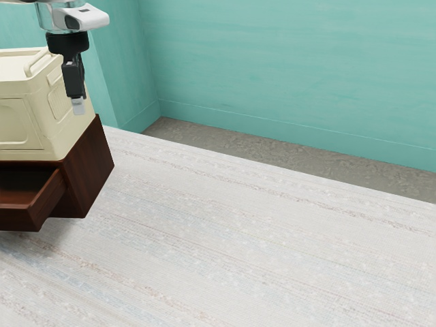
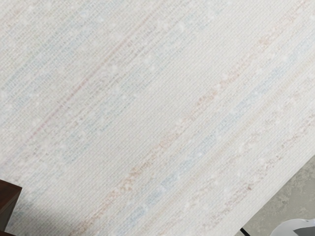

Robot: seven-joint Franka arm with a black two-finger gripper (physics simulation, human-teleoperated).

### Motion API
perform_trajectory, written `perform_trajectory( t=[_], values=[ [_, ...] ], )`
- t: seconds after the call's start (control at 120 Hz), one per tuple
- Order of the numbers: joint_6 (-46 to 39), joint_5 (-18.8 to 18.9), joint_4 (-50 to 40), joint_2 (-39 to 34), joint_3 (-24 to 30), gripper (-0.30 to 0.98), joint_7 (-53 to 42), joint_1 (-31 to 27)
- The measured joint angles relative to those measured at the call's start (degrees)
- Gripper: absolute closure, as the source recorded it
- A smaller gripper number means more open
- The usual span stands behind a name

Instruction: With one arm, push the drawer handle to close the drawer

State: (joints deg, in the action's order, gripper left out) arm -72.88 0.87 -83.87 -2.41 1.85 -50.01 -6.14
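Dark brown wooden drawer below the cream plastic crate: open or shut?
Open: the drawer juts out from its dark brown wooden cabinet, exposing its interior.

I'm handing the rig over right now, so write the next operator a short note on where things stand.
Gripper: hanging beside the end of the cream storage crate, higher than the drawer and clear of it.
Drawer: pulled out of the dark wood cabinet; the crate sits on top of the cabinet.
Done: no closing yet; the drawer stands open.
Left: bring the arm down to the drawer's front, push the handle and shut the drawer.
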Motion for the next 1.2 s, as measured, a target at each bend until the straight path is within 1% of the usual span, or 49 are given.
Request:
perform_trajectory(
  t=[0.267, 0.325, 0.383, 0.417, 0.45, 0.467, 0.508, 0.533, 0.558, 0.583, 0.617, 0.65, 0.7, 0.75, 0.825, 0.9, 0.933, 1.017, 1.092, 1.2],
  values=[
    [-0.1, -0.8, 0.3, 0.3, 0.1, 0.0, -0.3, -0.9],
    [1.4, -0.7, 6.0, -0.1, 0.0, 0.0, -0.2, -0.9],
    [3.7, -0.5, 10.1, -4.5, 0.1, 0.0, 1.0, -1.1],
    [4.8, 0.0, 10.8, -8.5, -0.2, 0.0, 1.8, -1.2],
    [5.8, 0.9, 11.1, -12.0, -0.5, 0.0, 2.6, -3.3],
    [6.3, 1.2, 11.1, -13.4, -0.7, 0.0, 3.1, -5.5],
    [7.5, 2.0, 10.4, -15.7, -1.0, 0.0, 4.2, -16.5],
    [8.1, 2.4, 9.3, -15.8, -1.7, 0.0, 4.8, -22.4],
    [8.2, 3.2, 7.5, -14.7, -3.3, 0.0, 5.2, -26.6],
    [7.9, 4.0, 5.5, -13.2, -4.6, 0.0, 5.6, -29.3],
    [7.1, 4.8, 2.6, -10.1, -7.0, 0.0, 6.1, -31.5],
    [5.8, 5.2, -0.8, -7.7, -9.5, 0.0, 6.6, -32.7],
    [2.7, 4.7, -8.0, -6.1, -14.4, 0.0, 6.8, -33.7],
    [-1.7, 3.9, -15.0, -4.3, -17.0, 0.0, 6.8, -35.5],
    [-11.6, 2.4, -24.9, -3.1, -17.3, 0.0, 4.5, -37.0],
    [-19.5, 1.9, -30.4, -2.6, -16.2, 0.01, 4.1, -36.7],
    [-22.3, 1.7, -32.1, -2.6, -15.2, 0.05, 4.0, -36.6],
    [-28.2, 1.6, -37.2, -3.4, -13.1, 0.27, 5.1, -36.0],
    [-31.7, 1.5, -40.0, -3.7, -11.8, 0.45, 6.9, -35.8],
    [-35.5, 1.6, -41.7, -3.2, -11.4, 0.61, 9.3, -36.0]
  ],
)
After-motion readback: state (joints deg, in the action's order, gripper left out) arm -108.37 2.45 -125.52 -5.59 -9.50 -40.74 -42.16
